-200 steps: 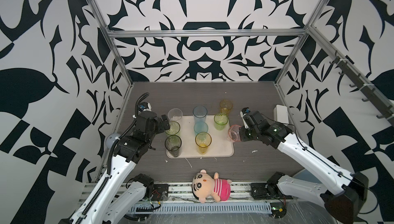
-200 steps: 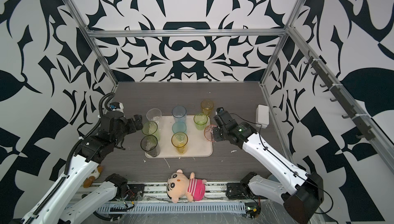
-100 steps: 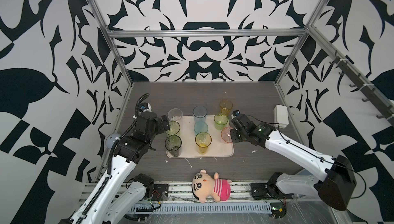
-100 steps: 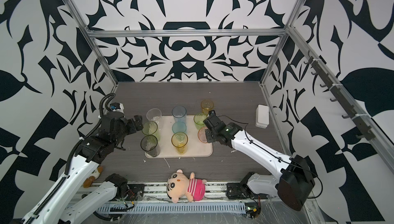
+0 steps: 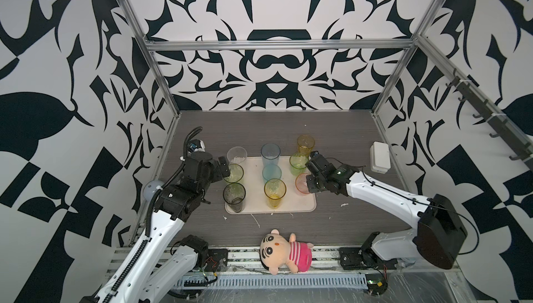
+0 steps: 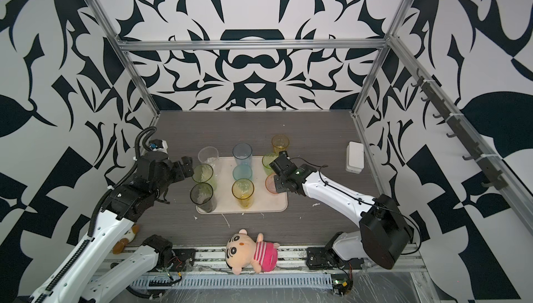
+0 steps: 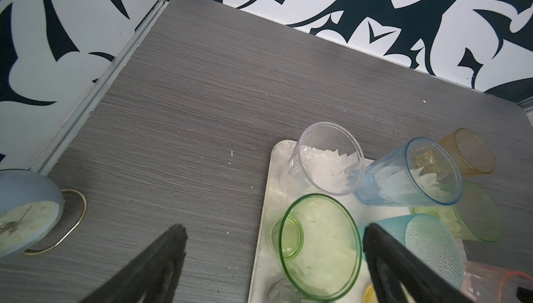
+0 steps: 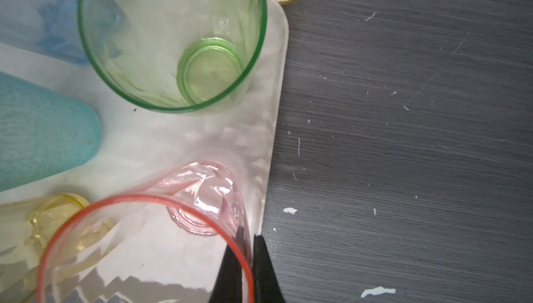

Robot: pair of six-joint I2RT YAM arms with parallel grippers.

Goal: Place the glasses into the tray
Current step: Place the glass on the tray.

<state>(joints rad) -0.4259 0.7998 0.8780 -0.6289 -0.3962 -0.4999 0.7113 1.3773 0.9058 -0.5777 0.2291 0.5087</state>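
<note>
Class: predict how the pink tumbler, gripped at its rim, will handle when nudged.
Probably light: the pink tumbler looks thin, translucent. Likely stiff, since the right gripper pinches one wall without buckling. Tapered to a small base, it may tip easily.

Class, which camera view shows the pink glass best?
The right wrist view: the pink glass is large and close, its rim pinched by the right tool. Both top views show it small; the left wrist view shows a corner sliver.

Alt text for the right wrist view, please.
The right gripper is shut on the rim of the pink glass, held over the tray near its edge. A green glass, a teal glass and a yellow glass stand on the tray.
</note>
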